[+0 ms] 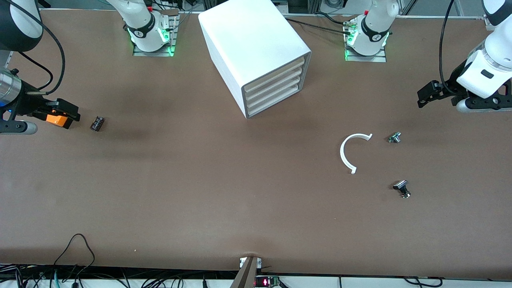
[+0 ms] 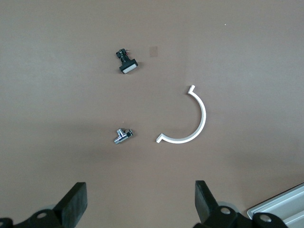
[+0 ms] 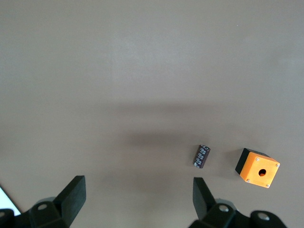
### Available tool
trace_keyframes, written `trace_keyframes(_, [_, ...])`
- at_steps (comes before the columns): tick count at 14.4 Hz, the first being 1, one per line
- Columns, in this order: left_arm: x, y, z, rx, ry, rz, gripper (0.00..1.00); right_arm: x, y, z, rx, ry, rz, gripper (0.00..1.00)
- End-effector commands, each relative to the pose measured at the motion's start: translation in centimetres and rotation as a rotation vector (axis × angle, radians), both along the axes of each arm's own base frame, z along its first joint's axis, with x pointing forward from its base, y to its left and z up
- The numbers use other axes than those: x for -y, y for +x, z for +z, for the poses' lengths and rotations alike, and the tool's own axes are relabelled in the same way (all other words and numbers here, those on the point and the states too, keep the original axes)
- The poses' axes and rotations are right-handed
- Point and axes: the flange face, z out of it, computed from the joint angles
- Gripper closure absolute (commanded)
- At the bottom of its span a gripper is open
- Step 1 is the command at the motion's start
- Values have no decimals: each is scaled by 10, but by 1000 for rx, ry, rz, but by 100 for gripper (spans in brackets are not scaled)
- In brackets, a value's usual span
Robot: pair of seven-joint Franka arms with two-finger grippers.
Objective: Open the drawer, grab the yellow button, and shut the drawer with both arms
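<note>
White boxy cabinet (image 1: pixel 256 56) sits on the brown surface (image 1: pixel 200 192), its top drawer (image 1: pixel 276 69) closed; both arms wait. Left wrist view: spread left claw (image 2: pixel 137 206) over a white plastic arc (image 2: pixel 186 118). Right wrist view: spread right claw (image 3: pixel 137 202) over an orange holed cube (image 3: pixel 259 169). A button shows.

my left gripper (image 1: pixel 430 96) hangs over the table's (image 1: pixel 200 192) end above the curved strip (image 1: pixel 352 152); my right gripper (image 1: pixel 66 114) over its end beside the capacitor (image 1: pixel 97 123); cabinet (image 1: pixel 256 56) between.
</note>
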Motion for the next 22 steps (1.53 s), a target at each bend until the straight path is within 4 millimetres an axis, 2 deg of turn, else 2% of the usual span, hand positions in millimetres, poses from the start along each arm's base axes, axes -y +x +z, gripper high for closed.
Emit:
trace_keyframes(1, [-4,7,3,23,31,-5,0,2,-6,9,-3,5,-2,0])
trace_keyframes(5, [-12,11,11,39,35,8,0,2,-5,11,12,4,-3,0])
trace_keyframes(12, [-12,11,10,34,35,9,0,2,-4,11,14,6,-5,0])
trace_keyframes(15, [-10,22,-1,24,29,3,0,3,-4,11,10,7,-15,0])
trace_keyframes(17, [1,41,-20,-7,17,-19,0,4,-3,9,5,8,-10,0])
trace_keyframes(18, [9,44,-28,-25,13,-32,0,3,-3,7,2,7,-7,0])
trace_keyframes(19, [5,46,-31,-32,-2,-23,0,-1,-3,6,-1,6,0,0])
trace_keyframes(22, [11,46,-34,-41,10,-47,0,-7,0,1,-7,8,7,0])
